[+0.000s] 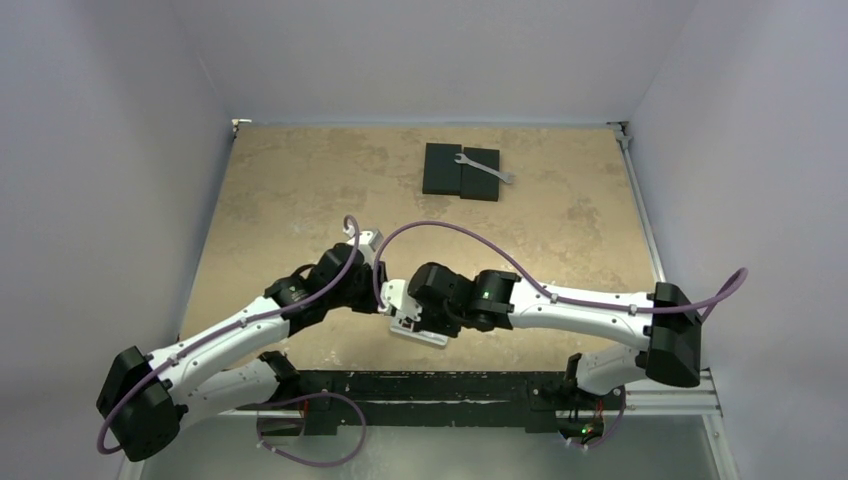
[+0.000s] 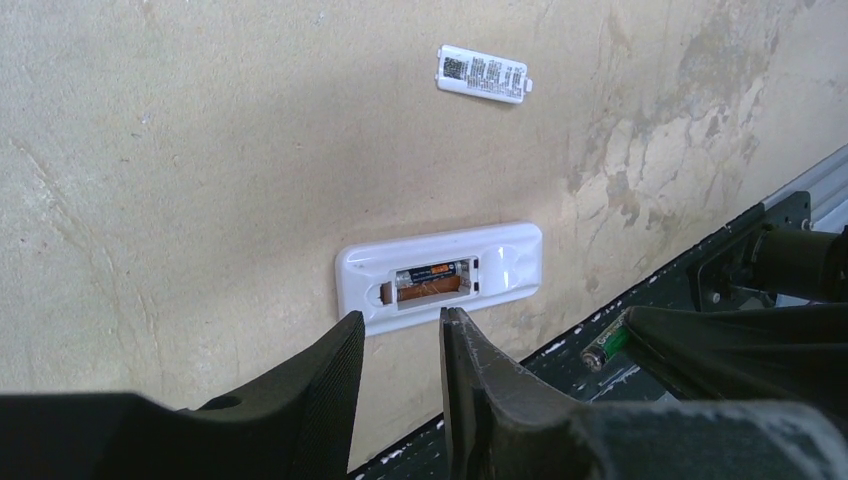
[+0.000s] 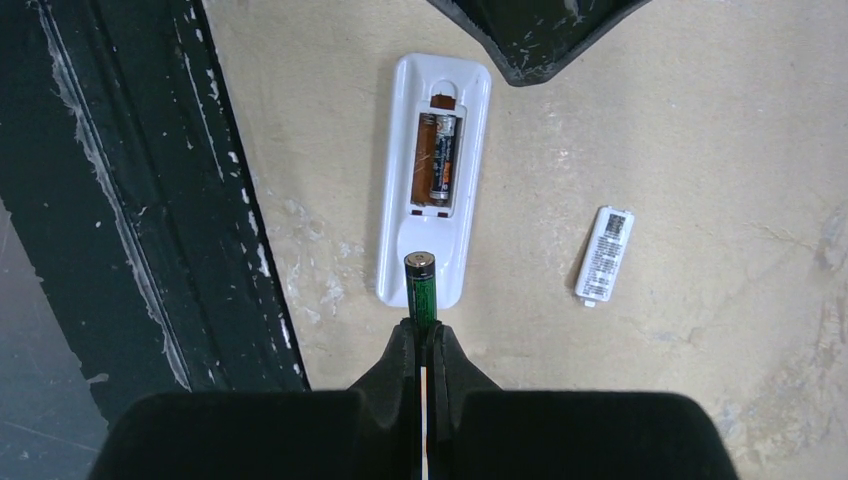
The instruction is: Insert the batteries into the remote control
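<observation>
The white remote control [image 3: 432,180] lies back-up on the tan table, its battery recess open, and also shows in the left wrist view [image 2: 440,275] and the top view [image 1: 415,325]. One dark battery with an orange band [image 3: 444,170] sits in the recess [image 2: 430,275]. My right gripper [image 3: 424,335] is shut on a green battery [image 3: 421,288], held just above the remote's near end; it shows in the left wrist view too [image 2: 607,347]. My left gripper [image 2: 400,345] is open and empty, above the table, just beyond the remote and to its left.
The white battery cover [image 3: 606,253] lies on the table beside the remote [image 2: 484,73]. Two black flat blocks [image 1: 461,172] with a silver wrench [image 1: 485,168] sit at the far middle. The black base rail [image 3: 130,200] runs along the table's near edge.
</observation>
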{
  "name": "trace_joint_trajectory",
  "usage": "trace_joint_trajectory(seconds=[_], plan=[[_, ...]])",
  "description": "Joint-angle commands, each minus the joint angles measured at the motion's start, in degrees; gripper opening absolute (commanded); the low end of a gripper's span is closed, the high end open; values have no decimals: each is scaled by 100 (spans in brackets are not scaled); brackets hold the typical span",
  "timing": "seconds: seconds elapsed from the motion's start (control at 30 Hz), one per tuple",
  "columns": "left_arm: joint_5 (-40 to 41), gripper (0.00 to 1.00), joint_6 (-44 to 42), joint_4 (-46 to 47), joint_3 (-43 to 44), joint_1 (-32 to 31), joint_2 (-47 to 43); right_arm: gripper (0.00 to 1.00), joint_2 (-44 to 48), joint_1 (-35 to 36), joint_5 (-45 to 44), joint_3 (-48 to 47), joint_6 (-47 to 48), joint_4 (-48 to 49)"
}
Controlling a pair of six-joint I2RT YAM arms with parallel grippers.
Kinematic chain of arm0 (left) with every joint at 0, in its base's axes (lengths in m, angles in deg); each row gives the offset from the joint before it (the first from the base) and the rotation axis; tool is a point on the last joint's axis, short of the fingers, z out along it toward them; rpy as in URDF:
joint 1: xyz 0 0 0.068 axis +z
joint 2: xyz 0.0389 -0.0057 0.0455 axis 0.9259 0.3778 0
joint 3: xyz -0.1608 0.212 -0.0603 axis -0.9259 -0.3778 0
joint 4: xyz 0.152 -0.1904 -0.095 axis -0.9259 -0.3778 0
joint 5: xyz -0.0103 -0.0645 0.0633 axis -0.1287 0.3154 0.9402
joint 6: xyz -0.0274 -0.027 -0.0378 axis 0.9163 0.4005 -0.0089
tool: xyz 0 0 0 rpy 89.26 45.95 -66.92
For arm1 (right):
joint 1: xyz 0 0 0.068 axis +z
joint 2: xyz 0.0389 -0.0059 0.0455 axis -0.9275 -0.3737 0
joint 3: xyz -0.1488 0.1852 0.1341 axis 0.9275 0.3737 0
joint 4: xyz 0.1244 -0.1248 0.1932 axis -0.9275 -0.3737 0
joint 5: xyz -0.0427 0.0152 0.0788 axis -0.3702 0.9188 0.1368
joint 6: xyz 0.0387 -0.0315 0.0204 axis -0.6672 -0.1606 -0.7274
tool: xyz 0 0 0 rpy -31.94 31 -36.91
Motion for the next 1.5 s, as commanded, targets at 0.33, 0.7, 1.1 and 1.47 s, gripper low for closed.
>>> trace_joint_trajectory(seconds=[0.33,0.7,1.1,1.47], plan=[[288,32,179,617,-448,25,160,0,-647,-348,421,-195,-150,259],[914,32,312,473,-557,36,355,0,-1216,-370,642,-465,-150,423],[889,32,283,590,-666,61,425,0,-1577,-388,760,-621,-201,560],[859,32,247,604,-660,55,433,2,-1826,-404,712,-775,-222,633]])
